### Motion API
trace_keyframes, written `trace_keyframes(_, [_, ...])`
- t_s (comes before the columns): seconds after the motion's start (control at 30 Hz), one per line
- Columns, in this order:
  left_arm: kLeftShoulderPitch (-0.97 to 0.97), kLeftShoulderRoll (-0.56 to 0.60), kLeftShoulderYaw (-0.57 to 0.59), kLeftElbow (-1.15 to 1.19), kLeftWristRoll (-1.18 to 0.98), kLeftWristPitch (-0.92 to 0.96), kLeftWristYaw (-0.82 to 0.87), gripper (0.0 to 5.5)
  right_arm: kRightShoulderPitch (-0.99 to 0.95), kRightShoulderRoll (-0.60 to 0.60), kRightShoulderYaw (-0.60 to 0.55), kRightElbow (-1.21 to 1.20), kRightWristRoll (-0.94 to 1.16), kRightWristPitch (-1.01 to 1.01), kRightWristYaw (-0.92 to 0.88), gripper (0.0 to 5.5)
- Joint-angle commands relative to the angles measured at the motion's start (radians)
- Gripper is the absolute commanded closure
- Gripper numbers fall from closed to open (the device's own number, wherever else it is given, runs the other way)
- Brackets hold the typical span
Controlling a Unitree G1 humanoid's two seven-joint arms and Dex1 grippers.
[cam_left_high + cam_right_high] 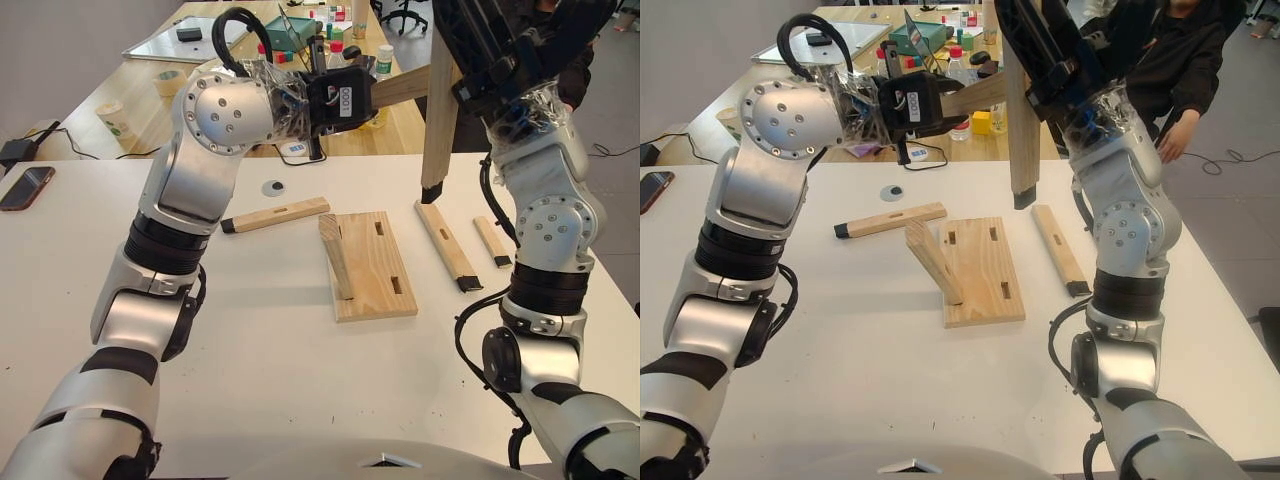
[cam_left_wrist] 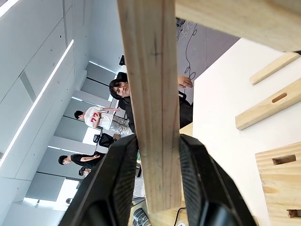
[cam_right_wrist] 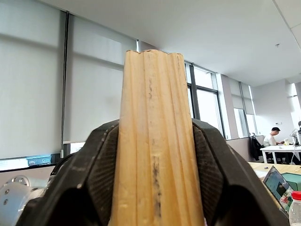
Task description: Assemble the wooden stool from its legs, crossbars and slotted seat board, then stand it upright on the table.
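Left eye view, done: one leg stood in seat board.
Held: left pincer clamped crossbar; right pincer clamped second leg.
Remaining: I judged most joints, then uprighting.

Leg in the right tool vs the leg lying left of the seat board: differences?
Pose: the held leg hangs upright in the right tool, black foot down; the lying leg rests flat on the table, beside the seat board. Contact: the left tool holds a crossbar against the held leg; nothing touches the lying leg. Both: pale wood, one black end.
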Motion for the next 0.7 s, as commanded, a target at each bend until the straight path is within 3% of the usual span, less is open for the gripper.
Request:
trace_keyframes(0.03, [-0.101, -0.096, -0.025, -0.068, -0.077, -0.086, -0.009, 4.25, -0.004, 0.04, 0.057, 0.028, 0.003, 0.067, -0.002, 3.44])
trace_keyframes(0.27, [-0.096, -0.099, -0.007, -0.051, -0.075, -0.073, 0.001, 4.25, -0.009, 0.039, 0.054, 0.026, 0.012, 0.059, -0.006, 3.44])
trace_keyframes(0.3, [-0.098, -0.101, -0.002, -0.044, -0.074, -0.073, 0.007, 3.89, -0.009, 0.039, 0.054, 0.025, 0.013, 0.059, -0.006, 3.44])
trace_keyframes(0.4, [-0.104, -0.099, -0.001, -0.019, -0.066, -0.087, 0.022, 3.51, -0.011, 0.04, 0.053, 0.025, 0.012, 0.059, -0.005, 3.44])
trace_keyframes(0.7, [-0.108, -0.069, 0.001, -0.025, -0.057, -0.081, -0.001, 3.49, -0.009, 0.035, 0.052, 0.028, 0.003, 0.051, -0.004, 3.44])
